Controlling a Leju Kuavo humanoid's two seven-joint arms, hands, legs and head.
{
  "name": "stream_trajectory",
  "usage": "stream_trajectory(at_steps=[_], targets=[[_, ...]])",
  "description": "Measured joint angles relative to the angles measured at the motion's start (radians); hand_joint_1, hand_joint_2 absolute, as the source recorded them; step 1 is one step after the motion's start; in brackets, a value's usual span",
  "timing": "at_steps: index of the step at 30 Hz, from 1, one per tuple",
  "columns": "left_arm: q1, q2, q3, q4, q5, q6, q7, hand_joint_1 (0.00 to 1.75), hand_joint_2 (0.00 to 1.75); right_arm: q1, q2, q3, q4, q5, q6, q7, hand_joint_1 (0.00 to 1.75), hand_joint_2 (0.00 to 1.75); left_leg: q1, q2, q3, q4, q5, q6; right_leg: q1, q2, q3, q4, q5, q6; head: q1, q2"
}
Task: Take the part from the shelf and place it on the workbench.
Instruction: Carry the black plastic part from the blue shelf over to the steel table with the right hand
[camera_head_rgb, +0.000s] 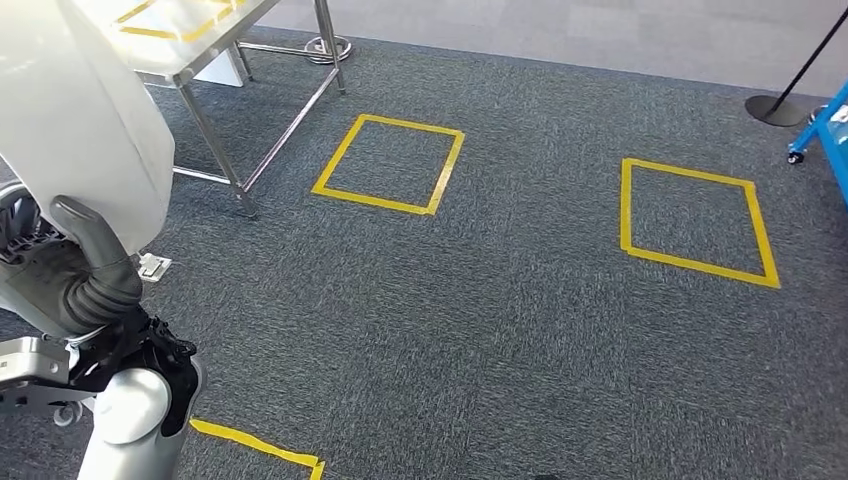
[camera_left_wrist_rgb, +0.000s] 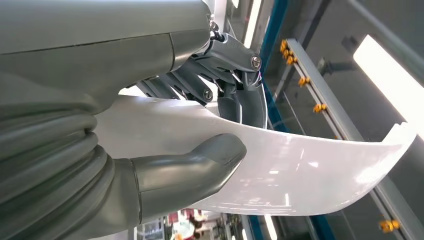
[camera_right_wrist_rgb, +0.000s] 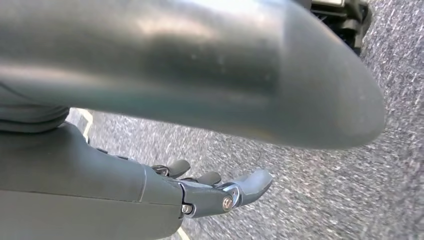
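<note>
My left hand (camera_left_wrist_rgb: 200, 130) grips the white curved part (camera_left_wrist_rgb: 300, 170), thumb pressed on its face, dark fingers behind; the head view shows it raised at my left, near the workbench (camera_head_rgb: 190, 45). My right hand (camera_right_wrist_rgb: 215, 192) hangs empty, fingers extended, over carpet (camera_head_rgb: 520, 300) marked with yellow tape squares (camera_head_rgb: 390, 165). No writing is legible.

Grey ribbed wrist cover (camera_left_wrist_rgb: 45, 165), screwed dark fingers (camera_right_wrist_rgb: 220, 195)

A: Item one, the white curved part (camera_head_rgb: 70, 110): how much was on record?
B: Cut off by the head view's top and left edges; it hid most of the left hand's fingers.
A: Workbench (camera_head_rgb: 190, 40)?
B: One corner only.
A: Right hand (camera_right_wrist_rgb: 220, 192)?
B: Thumb blurred, fingers partly hidden.
</note>
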Motion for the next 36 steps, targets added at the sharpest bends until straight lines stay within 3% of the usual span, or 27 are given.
stream_trajectory(at_steps=[2,4,6,8,10,11,13,15,17,18,19,21,23,25,26,27,29,31,32,34,36], targets=[[-0.002,-0.001,0.001,0.000,0.002,0.000,0.000,1.75,1.75,-0.001,0.000,0.000,0.000,0.000,0.000,-0.001,0.00,0.00,-0.007,0.009,0.013,-0.033,0.005,0.012,0.001,-0.016,0.004,-0.001,-0.001,0.010,0.000,0.000],[-0.003,-0.002,0.002,-0.001,0.003,0.000,0.000,1.75,1.75,-0.002,0.000,0.000,0.000,0.000,0.000,-0.004,0.00,0.00,-0.005,-0.014,0.013,-0.041,0.012,0.023,-0.001,-0.022,0.010,-0.001,-0.005,0.022,0.001,0.000],[-0.006,-0.004,0.003,-0.002,0.004,0.000,0.000,1.75,1.75,-0.003,0.000,0.000,0.000,0.000,0.000,-0.008,0.00,0.00,0.002,-0.034,0.018,-0.050,0.020,0.035,-0.004,0.018,-0.005,0.043,-0.037,0.034,0.004,0.000],[-0.009,-0.007,0.003,-0.001,0.005,0.000,0.000,1.75,1.75,-0.001,0.000,0.000,0.000,0.000,0.001,-0.008,0.00,0.00,0.006,-0.054,0.016,-0.051,0.025,0.042,-0.007,0.070,-0.062,0.162,-0.098,0.040,0.008,0.000],[-0.008,-0.008,0.003,0.001,0.005,0.000,0.000,1.75,1.75,0.003,0.000,0.000,0.000,0.000,0.001,-0.007,0.00,0.00,0.006,-0.079,0.011,-0.049,0.026,0.043,-0.008,0.083,-0.118,0.267,-0.131,0.043,0.009,0.000],[-0.007,-0.008,0.003,0.002,0.005,0.000,0.000,1.75,1.75,0.004,0.000,0.000,0.000,0.000,0.002,-0.007,0.00,0.00,0.007,-0.092,0.010,-0.048,0.027,0.043,-0.009,0.084,-0.123,0.270,-0.118,0.043,0.009,0.000],[-0.007,-0.008,0.003,0.004,0.005,0.000,0.000,1.75,1.75,0.003,0.000,0.000,0.000,0.000,0.002,-0.006,0.00,0.00,0.008,-0.118,0.009,-0.042,0.026,0.039,-0.012,0.097,-0.078,0.165,-0.047,0.041,0.009,0.000],[-0.008,-0.008,0.004,0.004,0.005,0.000,0.000,1.75,1.75,0.002,0.000,0.000,0.000,0.000,0.002,-0.006,0.00,0.00,0.008,-0.140,0.005,-0.035,0.024,0.028,-0.015,0.129,-0.022,0.042,0.002,0.040,0.009,0.000],[-0.007,-0.009,0.004,0.004,0.003,0.000,0.000,1.75,1.75,0.001,0.000,0.000,0.000,-0.001,0.003,-0.004,0.00,0.00,0.008,-0.158,-0.002,-0.034,0.025,0.014,-0.012,0.141,-0.006,0.002,0.007,0.035,0.009,0.000],[-0.007,-0.009,0.006,0.004,0.003,0.000,0.000,1.75,1.75,0.000,0.000,0.000,0.000,-0.001,0.004,-0.003,0.00,0.00,0.010,-0.167,-0.006,-0.037,0.027,0.006,-0.010,0.131,-0.006,0.000,0.010,0.029,0.009,0.000],[-0.007,-0.008,0.009,0.004,0.002,0.000,0.000,1.75,1.75,-0.001,0.000,0.000,0.000,-0.001,0.005,-0.002,0.00,0.00,0.011,-0.164,-0.008,-0.036,0.027,0.000,-0.010,0.121,-0.005,-0.004,0.013,0.022,0.009,0.000],[-0.009,-0.008,0.015,0.004,0.001,0.000,0.000,1.75,1.75,-0.002,0.000,-0.001,0.000,-0.001,0.006,-0.001,0.00,0.00,0.010,-0.123,-0.027,0.000,0.004,-0.010,-0.013,0.102,-0.002,-0.013,0.018,0.008,0.004,0.000],[-0.011,-0.007,0.019,0.004,0.001,0.000,0.000,1.75,1.75,0.000,0.000,-0.001,0.000,-0.001,0.007,0.000,0.00,0.00,0.009,-0.073,-0.079,0.110,-0.056,-0.016,-0.012,0.080,-0.002,-0.015,0.018,0.000,0.000,0.000],[-0.008,-0.008,0.019,0.006,0.000,0.000,0.000,1.75,1.75,0.002,0.000,-0.001,0.000,-0.001,0.007,0.001,0.00,0.00,0.010,-0.060,-0.133,0.223,-0.098,-0.021,-0.011,0.057,-0.002,-0.015,0.016,-0.001,-0.001,0.000],[-0.007,-0.007,0.019,0.008,0.000,0.000,0.000,1.75,1.75,0.002,0.000,-0.001,0.000,-0.001,0.007,0.002,0.00,0.00,0.011,-0.057,-0.139,0.236,-0.092,-0.022,-0.011,0.045,-0.002,-0.014,0.015,-0.001,-0.001,0.000],[-0.007,-0.007,0.020,0.008,0.000,0.000,0.000,1.75,1.75,0.002,0.000,-0.001,0.000,-0.001,0.007,0.001,0.00,0.00,0.011,-0.053,-0.124,0.208,-0.069,-0.022,-0.011,0.034,0.000,-0.014,0.014,0.000,-0.001,0.000],[-0.009,-0.006,0.021,0.009,-0.002,0.000,0.000,1.75,1.75,0.000,0.001,-0.001,0.000,-0.001,0.008,0.000,0.00,0.00,0.009,-0.023,-0.052,0.074,-0.008,-0.016,-0.010,0.013,0.006,-0.014,0.010,0.005,-0.001,0.000],[-0.012,-0.007,0.021,0.008,-0.007,0.000,0.000,1.75,1.75,-0.003,0.002,-0.001,0.000,-0.003,0.007,-0.001,0.00,0.00,0.004,0.004,-0.001,-0.024,0.020,-0.002,-0.005,-0.003,0.011,-0.013,0.005,0.015,0.000,0.000],[-0.012,-0.008,0.021,0.008,-0.009,0.000,0.000,1.75,1.75,-0.004,0.002,-0.001,0.000,-0.005,0.007,-0.001,0.00,0.00,0.001,0.007,0.005,-0.038,0.019,0.006,-0.002,-0.011,0.013,-0.013,0.003,0.021,0.000,0.000],[-0.012,-0.008,0.024,0.006,-0.010,0.000,0.000,1.75,1.75,-0.008,0.003,-0.003,0.000,-0.011,0.007,-0.001,0.00,0.00,0.001,-0.015,0.003,-0.039,0.023,0.021,-0.003,-0.025,0.017,-0.014,0.000,0.033,0.000,0.000],[-0.012,-0.007,0.027,0.005,-0.005,0.000,0.000,1.75,1.75,-0.012,0.003,-0.005,0.000,-0.015,0.007,0.000,0.00,0.00,0.005,-0.035,0.004,-0.044,0.028,0.033,-0.008,0.003,0.009,0.012,-0.021,0.045,0.002,0.000]])
